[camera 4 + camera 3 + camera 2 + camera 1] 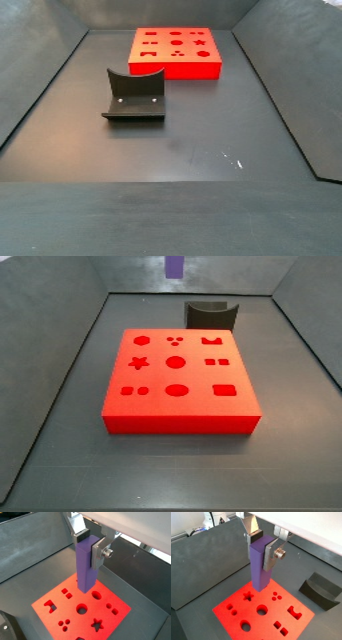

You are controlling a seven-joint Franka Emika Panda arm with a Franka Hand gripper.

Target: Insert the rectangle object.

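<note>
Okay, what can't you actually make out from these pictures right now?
- Gripper: out of frame in both side views; only the purple bar's lower end shows in one.
- Bar's top: out of frame in both side views.
- Dark curved holder: its base is hidden behind the red block in one side view.

The gripper (262, 543) has bare silver metal fingers (272, 553) clamping the matt, smooth purple bar (86, 564). The red block (181, 378) looks like smooth plastic. The dark holder (135, 95) is matt.
</note>
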